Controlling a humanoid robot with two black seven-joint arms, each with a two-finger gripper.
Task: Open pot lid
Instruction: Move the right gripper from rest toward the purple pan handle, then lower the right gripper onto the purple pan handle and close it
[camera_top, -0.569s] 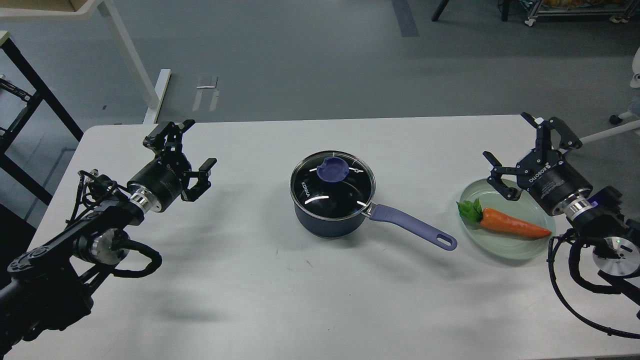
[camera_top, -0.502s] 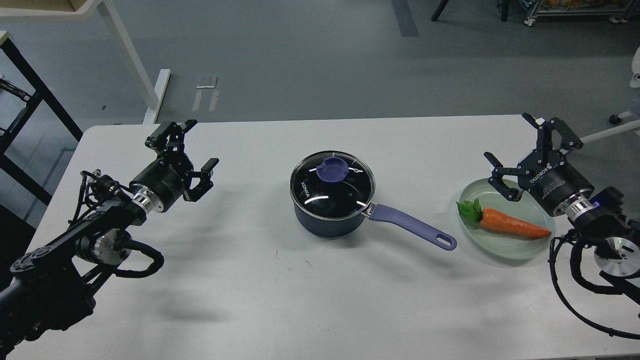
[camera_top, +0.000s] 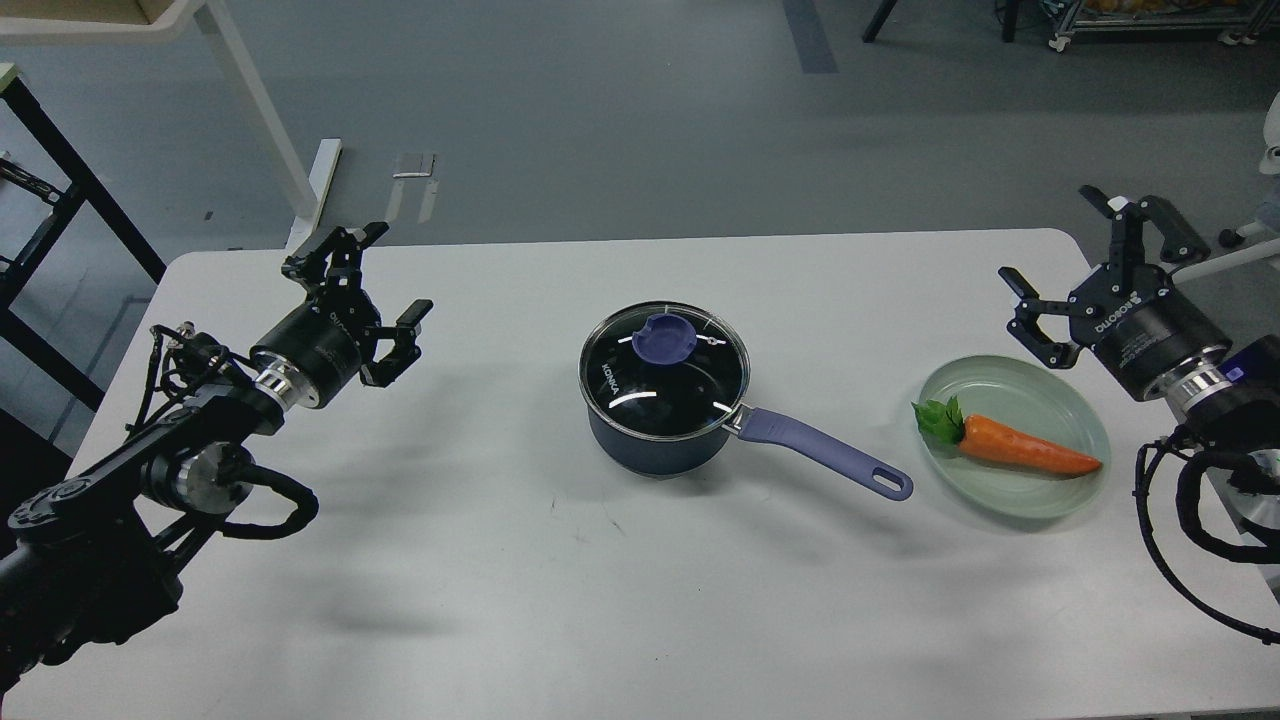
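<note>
Glass lid sits seated on the dark blue pot, mid-surface, with its blue knob toward the far side of the lid and the pot's long handle pointing right and toward me. Left gripper hovers over the white surface well to the left of the pot, jaws apart, holding nothing. Right gripper hangs beyond the pale green plate that carries the carrot, jaws apart as well, also empty. Lid not yet touched; step in hand is judged to be the approach. Note for a clean lift: bring one gripper above the knob, descend vertically with jaws straddling it, close only when both pads flank the knob, then raise straight up so the rim clears the pot without dragging it sideways. Knob looks low and shallow, so a slip is likely if the grip is set high. Left arm appears to have the freer path; right arm would cross the handle and plate.
</note>
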